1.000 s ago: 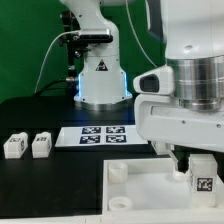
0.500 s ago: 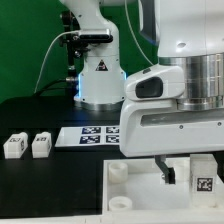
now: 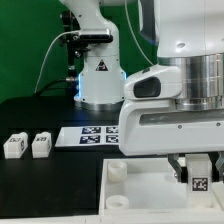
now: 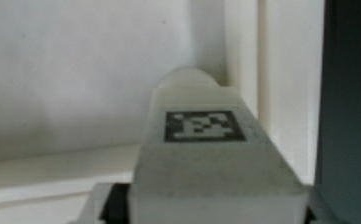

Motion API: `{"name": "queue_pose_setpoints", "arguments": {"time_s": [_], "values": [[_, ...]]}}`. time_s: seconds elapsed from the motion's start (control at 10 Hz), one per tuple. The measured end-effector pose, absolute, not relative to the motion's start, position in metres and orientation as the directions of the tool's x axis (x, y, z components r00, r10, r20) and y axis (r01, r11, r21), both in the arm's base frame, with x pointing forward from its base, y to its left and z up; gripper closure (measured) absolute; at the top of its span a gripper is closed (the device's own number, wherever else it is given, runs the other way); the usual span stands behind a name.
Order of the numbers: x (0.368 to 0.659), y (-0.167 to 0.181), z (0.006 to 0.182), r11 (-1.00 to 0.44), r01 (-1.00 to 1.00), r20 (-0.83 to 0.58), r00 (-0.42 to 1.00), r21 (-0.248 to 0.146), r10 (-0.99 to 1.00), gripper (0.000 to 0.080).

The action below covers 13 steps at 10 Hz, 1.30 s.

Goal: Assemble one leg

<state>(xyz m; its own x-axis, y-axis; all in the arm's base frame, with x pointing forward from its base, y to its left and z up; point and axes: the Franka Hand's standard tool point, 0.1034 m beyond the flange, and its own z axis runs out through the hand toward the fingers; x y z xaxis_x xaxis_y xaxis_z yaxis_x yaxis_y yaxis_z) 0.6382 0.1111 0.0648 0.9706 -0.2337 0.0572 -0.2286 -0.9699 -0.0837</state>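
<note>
Above the white panel (image 3: 140, 185), leg (image 3: 201, 176) upright in claw (image 3: 198, 168), tag outward

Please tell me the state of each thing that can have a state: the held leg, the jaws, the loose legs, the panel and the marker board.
leg: held upright over the white panel, tag facing the camera.
gripper: jaws shut on the leg.
two loose legs: lying on the black table, side by side, untouched.
white panel: flat on the table, its near corner sockets empty.
marker board: flat on the table.
</note>
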Motion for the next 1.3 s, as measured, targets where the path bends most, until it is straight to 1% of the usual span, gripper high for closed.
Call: {"name": "queue_pose_setpoints", "arguments": {"time_s": [0.1, 0.2, 0.3, 0.4, 0.5, 0.6, 0.7, 0.8, 0.9, 1.1, 1.3], "values": [[0.6384, 0.1109, 0.0646, -0.944, -0.317, 0.047, 0.946, -0.089, -0.322, 0.0509], [0.6395, 0.1095, 0.0642, -0.880, -0.466, 0.016, 0.883, -0.092, -0.469, 0.0508], [0.6393, 0.1097, 0.0644, -0.776, -0.624, -0.019, 0.780, -0.090, -0.625, 0.0508], [0.6377, 0.1098, 0.0637, -0.633, -0.769, -0.038, 0.638, -0.086, -0.769, 0.0508], [0.6360, 0.1095, 0.0635, -0.480, -0.872, -0.058, 0.486, -0.093, -0.872, 0.0508], [0.6319, 0.1098, 0.0632, -0.252, -0.961, -0.091, 0.262, -0.111, -0.961, 0.0508], [0.6311, 0.1108, 0.0635, -0.126, -0.987, -0.104, 0.137, -0.099, -0.985, 0.0506], [0.6310, 0.1109, 0.0636, -0.059, -0.994, -0.111, 0.069, -0.088, -0.991, 0.0506], [0.6309, 0.1109, 0.0638, 0.075, -0.995, -0.126, -0.066, -0.069, -0.990, 0.0506], [0.6309, 0.1109, 0.0651, 0.311, -0.950, -0.136, -0.306, -0.012, -0.942, 0.0506], [0.6318, 0.1084, 0.0664, 0.423, -0.906, -0.132, -0.421, 0.013, -0.897, 0.0505]]}}
